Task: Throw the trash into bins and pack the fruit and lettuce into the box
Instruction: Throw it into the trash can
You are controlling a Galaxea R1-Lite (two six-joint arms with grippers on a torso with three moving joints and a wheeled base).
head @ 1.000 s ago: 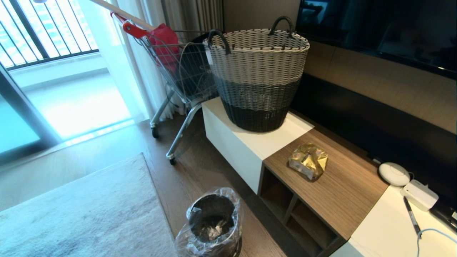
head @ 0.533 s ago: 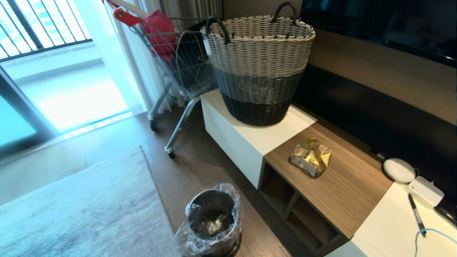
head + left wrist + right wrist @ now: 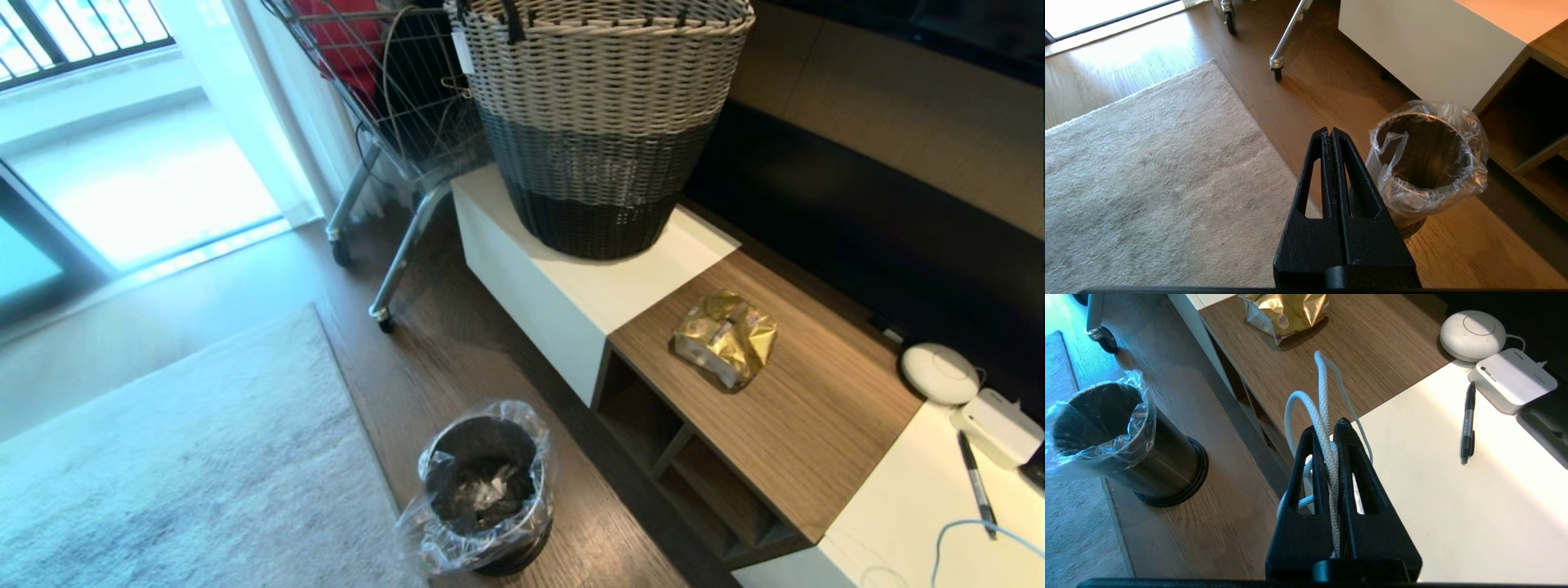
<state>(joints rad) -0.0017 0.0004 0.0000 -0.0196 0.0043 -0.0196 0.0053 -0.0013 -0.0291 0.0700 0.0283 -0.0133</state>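
A crinkled gold snack wrapper (image 3: 725,336) (image 3: 1286,312), part of the trash, lies on the wooden top of the low cabinet (image 3: 808,425). One steel bin (image 3: 486,490) (image 3: 1427,163) (image 3: 1122,441) with a clear liner stands on the floor before the cabinet; something pale and crumpled lies at its bottom. My left gripper (image 3: 1329,131) hangs shut and empty above the floor, beside the bin. My right gripper (image 3: 1329,428) is shut on a looped white braided cord (image 3: 1323,388), above the cabinet's front edge. Neither gripper shows in the head view. Fruit, lettuce and box are out of view.
A tall grey-and-white woven basket (image 3: 600,122) stands on the white cabinet section, with a wire shopping cart (image 3: 392,106) behind it. A pale rug (image 3: 163,474) covers the floor at left. A round white device (image 3: 939,373), a white box unit (image 3: 1000,425) and a pen (image 3: 976,482) lie at right.
The whole head view has tilted downward, so basket and cart slid up the picture and more floor shows. The wrapper and bin stay where they were on cabinet and floor.
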